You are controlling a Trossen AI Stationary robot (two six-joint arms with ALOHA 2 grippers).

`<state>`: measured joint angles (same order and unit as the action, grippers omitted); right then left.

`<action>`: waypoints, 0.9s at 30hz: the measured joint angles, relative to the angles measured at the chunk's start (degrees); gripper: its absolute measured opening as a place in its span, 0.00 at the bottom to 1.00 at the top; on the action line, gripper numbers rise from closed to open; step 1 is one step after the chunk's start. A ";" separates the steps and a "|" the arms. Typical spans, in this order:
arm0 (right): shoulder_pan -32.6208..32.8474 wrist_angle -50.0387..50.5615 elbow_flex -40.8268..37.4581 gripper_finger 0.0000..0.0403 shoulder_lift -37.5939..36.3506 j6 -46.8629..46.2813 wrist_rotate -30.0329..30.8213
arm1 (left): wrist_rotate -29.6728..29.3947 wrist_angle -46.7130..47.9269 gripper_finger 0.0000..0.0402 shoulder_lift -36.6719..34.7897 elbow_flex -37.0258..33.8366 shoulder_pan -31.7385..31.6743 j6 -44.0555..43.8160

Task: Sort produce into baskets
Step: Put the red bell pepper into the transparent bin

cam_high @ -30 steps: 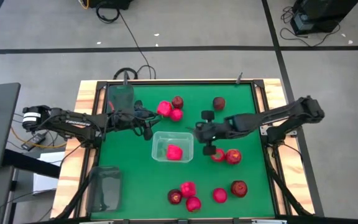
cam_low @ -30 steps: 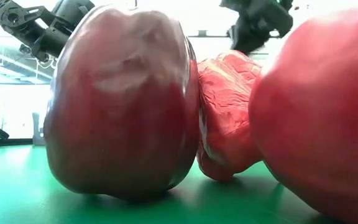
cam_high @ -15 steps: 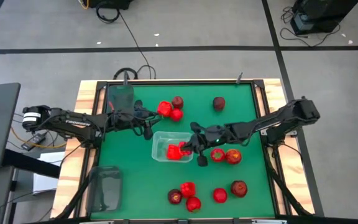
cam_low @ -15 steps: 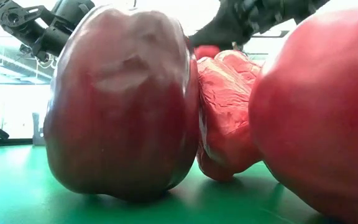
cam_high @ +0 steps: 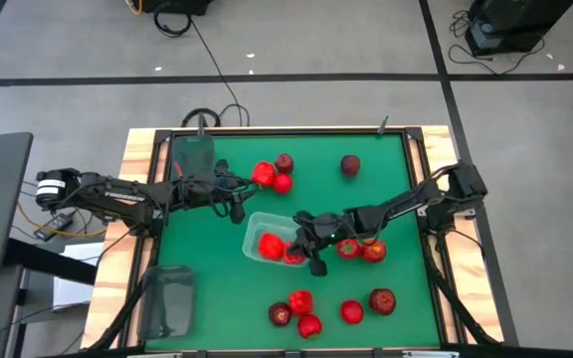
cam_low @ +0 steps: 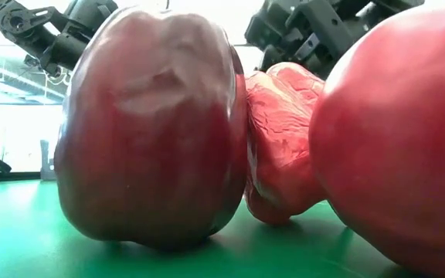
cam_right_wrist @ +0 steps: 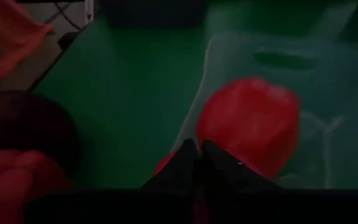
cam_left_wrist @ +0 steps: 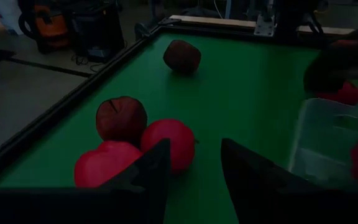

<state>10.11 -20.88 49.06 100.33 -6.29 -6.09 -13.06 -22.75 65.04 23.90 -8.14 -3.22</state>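
Observation:
The clear bin stands mid-table with a red pepper in it. The pepper also shows in the right wrist view. My right gripper is over the bin's right side, opening to let go of a small red piece. My left gripper is open and empty. It is level near a red pepper, a round red fruit and a maroon apple, which rest touching on the mat. Grey bins stand at the far left and the near left. My right gripper's fingers are parting over the small red piece, coming from the table's right and slanting down. The fingers hide the place of contact, so which part they are letting go of cannot be told. The piece is inside the clear bin's right wall.
A maroon apple lies at the far right. Two red pieces lie under my right arm. Several pieces lie near the front edge. Three of them fill the low view. A raised black frame rims the green mat.
My right gripper has gone toward the table's left and near edges and down, carrying the small red piece from beside the clear bin to inside its right side.

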 joint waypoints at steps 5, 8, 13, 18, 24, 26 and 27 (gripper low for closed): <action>-0.04 -0.54 0.00 0.19 -1.71 0.44 -0.95 | 0.00 0.08 0.37 0.00 0.01 0.00 0.00; -0.07 -3.16 0.00 0.26 -3.63 0.73 -0.64 | 0.00 0.50 0.37 0.00 0.00 0.00 0.00; 0.33 2.04 0.00 0.38 -8.72 -0.28 4.33 | -0.96 1.97 0.37 0.00 0.02 -0.02 0.00; 0.35 21.73 0.00 0.43 -18.13 -4.30 10.93 | -1.90 2.10 0.37 0.00 0.02 -0.01 -0.01; 0.44 47.75 0.02 0.41 -28.67 -14.00 12.62 | -1.90 2.04 0.37 0.00 0.02 0.00 -0.02; 0.73 55.65 0.01 0.41 -30.99 -17.61 14.20 | -1.89 2.02 0.37 0.00 0.02 0.00 -0.02; 0.88 59.63 0.01 0.41 -31.90 -19.58 14.38 | -1.90 2.03 0.37 0.00 0.02 0.00 -0.02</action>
<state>10.99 38.75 49.07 68.43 -25.87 8.29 -14.96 -20.71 65.04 23.92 -8.14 -3.24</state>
